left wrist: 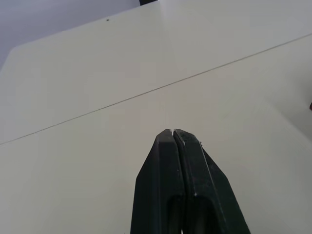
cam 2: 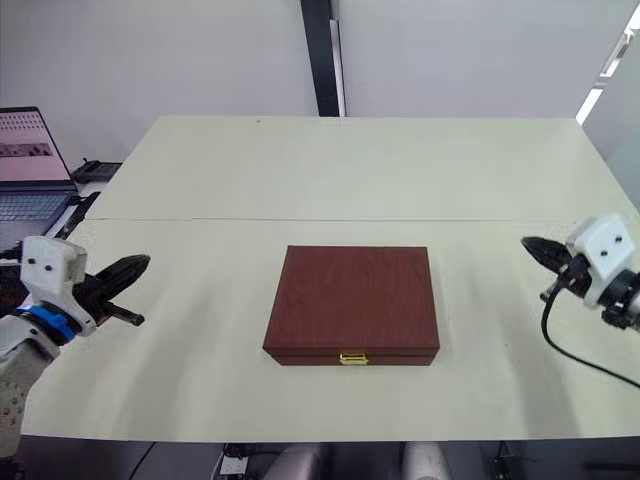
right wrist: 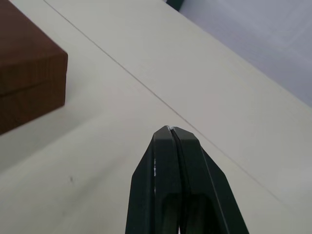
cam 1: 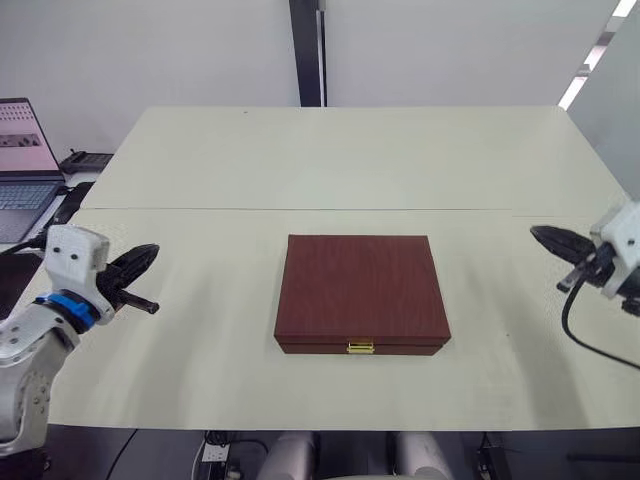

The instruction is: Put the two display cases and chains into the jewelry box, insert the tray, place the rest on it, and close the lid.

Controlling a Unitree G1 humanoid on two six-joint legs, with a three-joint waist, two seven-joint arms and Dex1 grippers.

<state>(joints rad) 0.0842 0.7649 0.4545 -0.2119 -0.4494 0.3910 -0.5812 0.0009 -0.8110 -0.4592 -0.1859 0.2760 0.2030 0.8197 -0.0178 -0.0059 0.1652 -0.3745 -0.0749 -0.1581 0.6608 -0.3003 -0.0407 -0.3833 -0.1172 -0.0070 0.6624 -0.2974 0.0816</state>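
The reddish-brown jewelry box (cam 1: 360, 293) sits in the middle of the table near the front edge, its lid (cam 1: 358, 285) down flat and the small gold clasp (cam 1: 360, 347) facing me. One corner of the box (right wrist: 27, 85) also appears in the right wrist view. My left gripper (cam 1: 148, 255) hovers well to the left of the box, shut with nothing in it, its fingers (left wrist: 174, 141) pressed together. My right gripper (cam 1: 540, 235) hovers far to the right of the box, also shut and empty, fingers (right wrist: 170, 136) together. The display cases, chains, tray and trinkets are out of view.
The cream table (cam 1: 340, 170) stretches wide behind the box, with a seam running across it (cam 1: 300, 209). A laptop (cam 1: 22, 165) and dark gear stand off the table's left edge. A black cable (cam 1: 585, 340) hangs from my right wrist.
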